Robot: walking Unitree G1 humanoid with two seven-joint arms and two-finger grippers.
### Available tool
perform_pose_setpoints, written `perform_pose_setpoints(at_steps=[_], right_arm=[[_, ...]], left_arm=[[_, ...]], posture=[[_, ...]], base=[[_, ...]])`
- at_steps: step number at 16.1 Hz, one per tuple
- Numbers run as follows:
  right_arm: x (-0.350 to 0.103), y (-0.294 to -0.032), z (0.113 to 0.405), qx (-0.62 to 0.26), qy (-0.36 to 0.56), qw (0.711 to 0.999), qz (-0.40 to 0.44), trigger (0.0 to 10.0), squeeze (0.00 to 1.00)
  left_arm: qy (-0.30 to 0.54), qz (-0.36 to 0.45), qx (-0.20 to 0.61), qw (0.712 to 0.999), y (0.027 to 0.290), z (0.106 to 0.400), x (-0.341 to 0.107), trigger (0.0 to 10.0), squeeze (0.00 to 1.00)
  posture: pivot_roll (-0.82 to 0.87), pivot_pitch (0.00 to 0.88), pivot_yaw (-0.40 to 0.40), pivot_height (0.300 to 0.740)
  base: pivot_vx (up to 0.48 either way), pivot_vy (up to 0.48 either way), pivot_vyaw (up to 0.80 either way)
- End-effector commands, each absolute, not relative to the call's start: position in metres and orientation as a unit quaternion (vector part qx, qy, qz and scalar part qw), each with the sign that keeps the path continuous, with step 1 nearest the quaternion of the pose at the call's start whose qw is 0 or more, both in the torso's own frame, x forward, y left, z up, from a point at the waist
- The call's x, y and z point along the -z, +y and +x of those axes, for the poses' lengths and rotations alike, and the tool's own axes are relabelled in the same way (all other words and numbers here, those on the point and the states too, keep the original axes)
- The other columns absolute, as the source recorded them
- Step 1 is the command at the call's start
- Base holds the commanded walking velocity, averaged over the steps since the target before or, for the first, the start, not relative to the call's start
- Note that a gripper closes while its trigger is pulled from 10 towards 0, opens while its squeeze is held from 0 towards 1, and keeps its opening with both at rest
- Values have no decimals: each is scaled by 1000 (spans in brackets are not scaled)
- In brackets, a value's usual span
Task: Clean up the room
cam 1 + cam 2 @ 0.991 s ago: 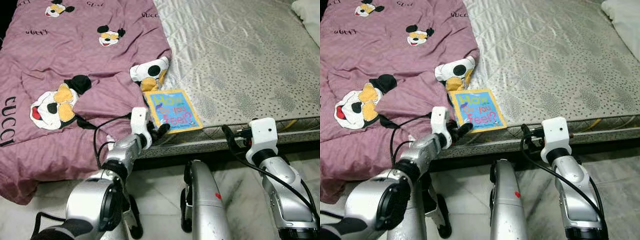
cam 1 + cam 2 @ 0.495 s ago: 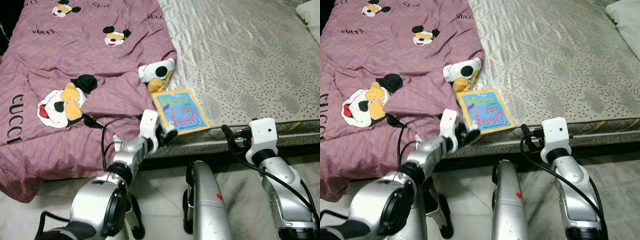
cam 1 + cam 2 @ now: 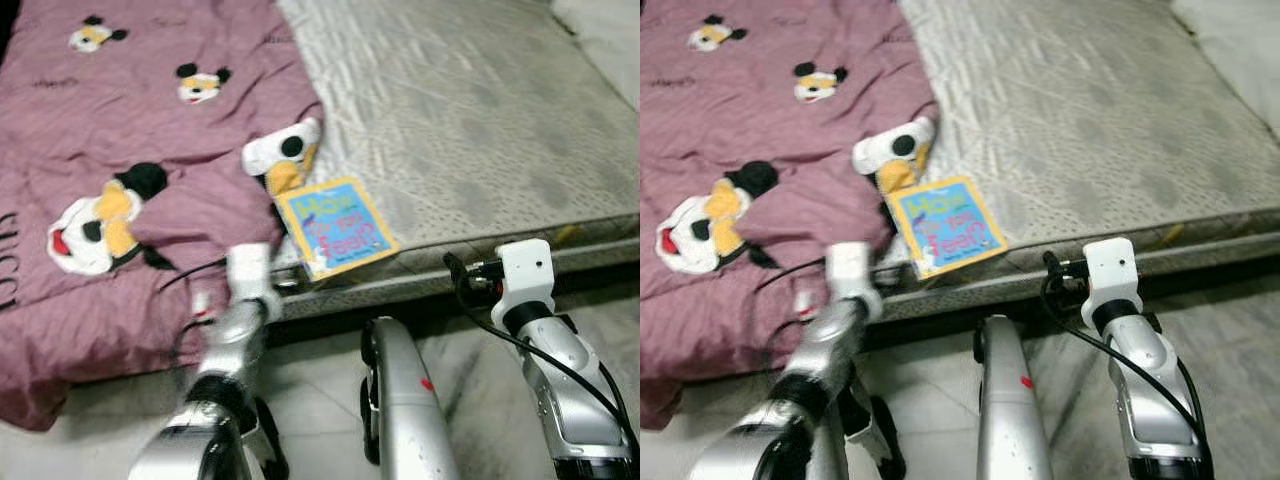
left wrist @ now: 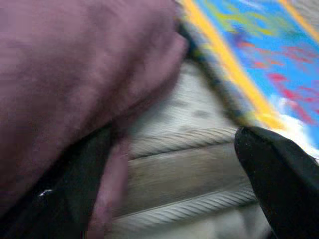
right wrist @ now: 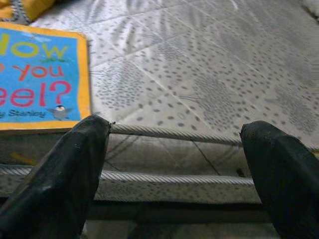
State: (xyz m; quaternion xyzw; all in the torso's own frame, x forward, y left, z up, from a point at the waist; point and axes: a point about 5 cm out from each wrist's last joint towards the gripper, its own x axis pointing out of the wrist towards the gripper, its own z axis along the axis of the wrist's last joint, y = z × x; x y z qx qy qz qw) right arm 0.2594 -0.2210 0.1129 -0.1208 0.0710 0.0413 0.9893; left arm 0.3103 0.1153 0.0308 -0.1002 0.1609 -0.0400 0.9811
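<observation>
Left gripper (image 4: 174, 164), fingers spread, sits at the mattress (image 3: 480, 120) edge between purple blanket (image 3: 120, 130) and book (image 3: 335, 225), likely lining up to grab it; right gripper (image 5: 174, 169) waits open nearby

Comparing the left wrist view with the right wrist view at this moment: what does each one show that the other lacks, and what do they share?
Left wrist view alone: the purple blanket, bunched against the mattress edge beside the left gripper.

Right wrist view alone: a wide stretch of the grey speckled mattress top and readable lettering on the book, seen past the right gripper.

Both: the blue book with a yellow border lying at the bed's edge, the corded mattress seam, and two black fingers spread apart with nothing between them.
</observation>
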Motion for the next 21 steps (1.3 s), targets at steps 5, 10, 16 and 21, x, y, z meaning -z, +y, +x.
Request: perform_pose_setpoints(at_steps=[5, 10, 16, 21], right_arm=[[-108, -224, 258, -29, 76, 990, -118, 10000, 0], [-107, -227, 260, -20, 72, 990, -118, 10000, 0], [-109, -227, 264, -21, 67, 990, -121, 10000, 0], [-111, -231, 263, -16, 63, 990, -125, 10000, 0]], left_arm=[[124, -36, -45, 991, 152, 306, -47, 10000, 1000], [112, 25, 70, 991, 110, 301, -61, 10000, 1000], [122, -86, 161, 976, 61, 318, -68, 10000, 1000], [214, -206, 87, 951, 72, 307, -36, 10000, 1000]], posture=[[-223, 165, 44, 559], [-213, 161, 49, 559], [-232, 149, 42, 559], [-238, 152, 43, 559]], base=[[0, 0, 0], [0, 0, 0], [0, 0, 0], [0, 0, 0]])
